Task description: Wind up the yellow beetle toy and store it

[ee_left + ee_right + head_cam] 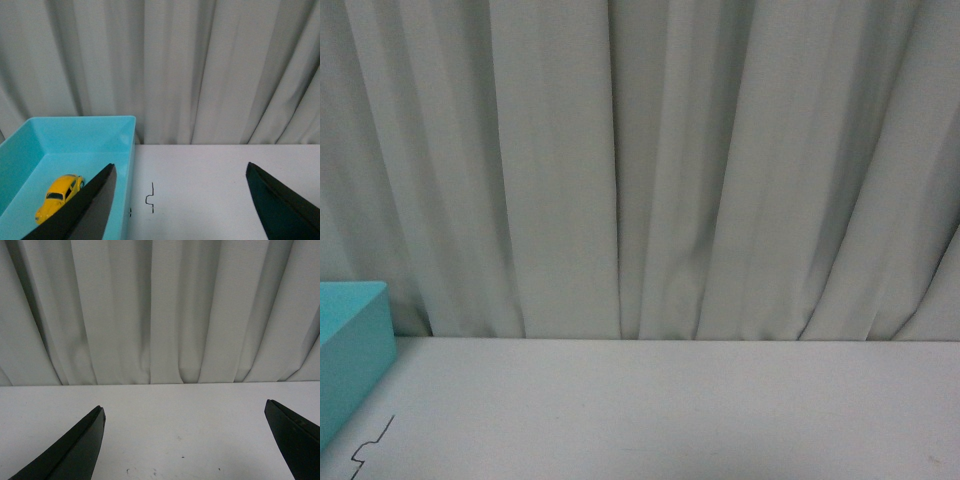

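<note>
The yellow beetle toy [58, 197] lies on the floor of a turquoise bin [127, 145], seen in the left wrist view; one dark finger partly covers its rear. My left gripper [181, 172] is open, its fingers spread wide over the white table beside the bin, holding nothing. In the right wrist view, my right gripper [184, 412] is open over bare white table [180, 430], away from the toy. Neither arm shows in the front view, where only a corner of the bin [350, 350] appears at the left.
A grey-white pleated curtain [650, 170] hangs along the table's far edge. A small black mark [150, 199] is drawn on the table just beside the bin wall.
</note>
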Controlling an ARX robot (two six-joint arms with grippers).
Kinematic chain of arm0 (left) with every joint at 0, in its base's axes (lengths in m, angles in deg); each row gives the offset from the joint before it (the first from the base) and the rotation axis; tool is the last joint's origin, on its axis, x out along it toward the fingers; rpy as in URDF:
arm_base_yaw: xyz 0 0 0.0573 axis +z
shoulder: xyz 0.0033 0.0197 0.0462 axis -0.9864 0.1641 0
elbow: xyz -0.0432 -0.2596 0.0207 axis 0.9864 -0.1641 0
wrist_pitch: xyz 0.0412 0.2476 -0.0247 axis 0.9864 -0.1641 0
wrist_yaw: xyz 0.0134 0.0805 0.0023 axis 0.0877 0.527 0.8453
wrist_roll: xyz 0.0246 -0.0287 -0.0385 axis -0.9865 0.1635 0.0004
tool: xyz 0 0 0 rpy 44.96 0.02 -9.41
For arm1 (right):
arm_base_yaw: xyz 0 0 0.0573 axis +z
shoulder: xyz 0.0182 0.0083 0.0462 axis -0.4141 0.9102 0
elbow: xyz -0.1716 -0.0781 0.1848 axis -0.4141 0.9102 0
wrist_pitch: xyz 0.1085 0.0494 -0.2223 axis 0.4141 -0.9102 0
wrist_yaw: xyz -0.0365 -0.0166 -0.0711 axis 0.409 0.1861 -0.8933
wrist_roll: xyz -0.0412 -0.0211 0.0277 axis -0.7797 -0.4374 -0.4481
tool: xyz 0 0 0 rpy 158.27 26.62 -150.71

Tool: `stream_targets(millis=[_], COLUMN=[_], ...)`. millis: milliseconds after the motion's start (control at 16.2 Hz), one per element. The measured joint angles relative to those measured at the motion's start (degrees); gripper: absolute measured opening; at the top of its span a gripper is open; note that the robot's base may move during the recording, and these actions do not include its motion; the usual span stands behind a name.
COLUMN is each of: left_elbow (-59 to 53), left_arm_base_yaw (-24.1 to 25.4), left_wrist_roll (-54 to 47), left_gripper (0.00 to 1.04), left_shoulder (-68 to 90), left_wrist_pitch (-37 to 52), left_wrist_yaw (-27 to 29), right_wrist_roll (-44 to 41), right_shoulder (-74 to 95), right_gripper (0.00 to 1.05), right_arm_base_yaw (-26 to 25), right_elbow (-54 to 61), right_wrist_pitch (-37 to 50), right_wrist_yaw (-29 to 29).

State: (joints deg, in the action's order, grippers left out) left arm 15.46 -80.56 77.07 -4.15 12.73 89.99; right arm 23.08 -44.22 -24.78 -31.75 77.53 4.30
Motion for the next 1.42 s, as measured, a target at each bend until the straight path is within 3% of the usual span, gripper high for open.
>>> stream_targets(millis=[62,123,1420], left_elbow=[0.0,0.0,0.0], left_arm_base_yaw=[0.0,0.0,0.0], left_wrist_roll=[0.0,-0.04,0.0], left_gripper=[0.94,1.0,0.98], left_shoulder=[0.0,0.0,0.0], left_wrist_pitch=[0.0,0.0,0.0], left_wrist_yaw=[0.0,0.0,0.0], right_wrist_roll=[0.0,0.0,0.0], right_shoulder=[0.0,0.0,-0.07], right_gripper=[0.98,0.98,0.98], right_arm_base_yaw=[0.0,0.0,0.0], right_elbow=[0.0,0.0,0.0], right_wrist_pitch=[0.0,0.0,-0.04], right_wrist_yaw=[0.0,0.0,0.0])
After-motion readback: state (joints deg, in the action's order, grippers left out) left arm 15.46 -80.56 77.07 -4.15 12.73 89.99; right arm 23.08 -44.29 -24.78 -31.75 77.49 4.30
